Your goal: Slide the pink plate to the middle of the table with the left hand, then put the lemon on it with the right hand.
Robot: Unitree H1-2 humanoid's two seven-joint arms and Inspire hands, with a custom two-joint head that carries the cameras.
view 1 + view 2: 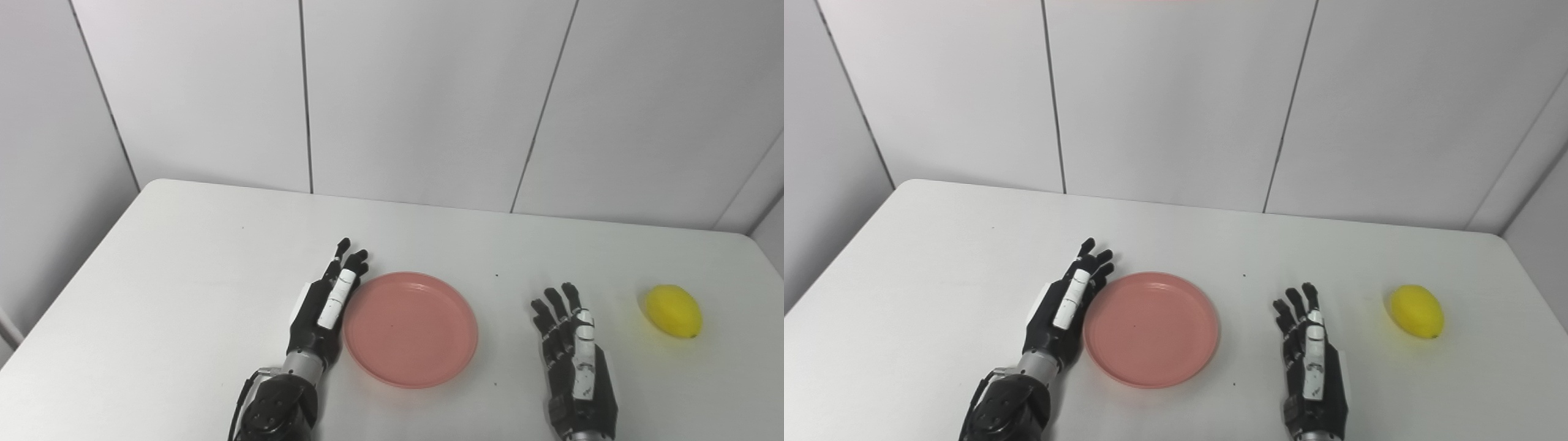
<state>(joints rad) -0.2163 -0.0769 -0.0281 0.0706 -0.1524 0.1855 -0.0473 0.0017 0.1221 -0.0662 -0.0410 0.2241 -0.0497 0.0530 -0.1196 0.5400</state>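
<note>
Left hand (323, 309) fingers straight and close together, holding nothing, edge-on against the left rim of the pink plate (410, 329) near mid-table. Right hand (576, 358) fingers spread, empty, flat between plate and lemon (673, 310). Lemon near the right edge of the white table (184, 263), apart from both.

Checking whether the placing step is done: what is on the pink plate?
Nothing: the pink plate is bare. The lemon lies on the table, right of the open right hand. Underneath the plate is hidden.

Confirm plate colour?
Pink, plain, no pattern: the plate shows best in the left eye view.
</note>
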